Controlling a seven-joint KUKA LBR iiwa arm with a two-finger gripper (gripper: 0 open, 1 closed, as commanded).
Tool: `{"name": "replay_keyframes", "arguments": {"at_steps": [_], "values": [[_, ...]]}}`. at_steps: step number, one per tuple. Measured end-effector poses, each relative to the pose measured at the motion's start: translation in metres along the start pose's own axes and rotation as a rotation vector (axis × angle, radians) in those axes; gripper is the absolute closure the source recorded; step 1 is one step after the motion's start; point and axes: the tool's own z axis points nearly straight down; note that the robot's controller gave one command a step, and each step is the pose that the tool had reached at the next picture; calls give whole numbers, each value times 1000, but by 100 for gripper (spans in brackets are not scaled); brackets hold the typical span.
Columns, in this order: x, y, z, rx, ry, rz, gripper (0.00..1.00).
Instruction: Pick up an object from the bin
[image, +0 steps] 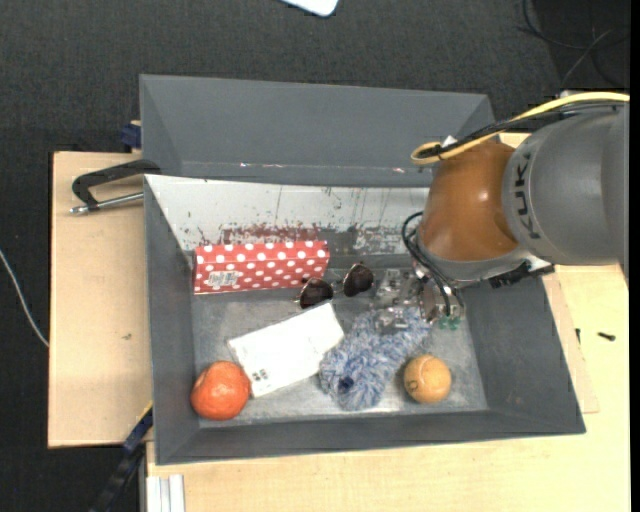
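Gripper (425, 298) hovers over the far end of the fluffy blue-and-white cloth (368, 362), right of middle near the bin's (520, 330) front wall | spread or pinched: can't tell | cloth looks light, soft, floppy: bite its thick middle, clear of the tan ball (427, 379)

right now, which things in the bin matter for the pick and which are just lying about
In play: tool, over the upper end of the blue-white fluffy cloth; grey bin.
Lying about: red dotted box, sunglasses, white card, orange ball, tan ball.
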Motion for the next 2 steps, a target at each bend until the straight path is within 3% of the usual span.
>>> {"name": "replay_keyframes", "arguments": {"at_steps": [1, 2], "values": [[0, 0, 0, 0, 0, 0, 100], [6, 28, -193, 1, -29, 1, 100]]}}
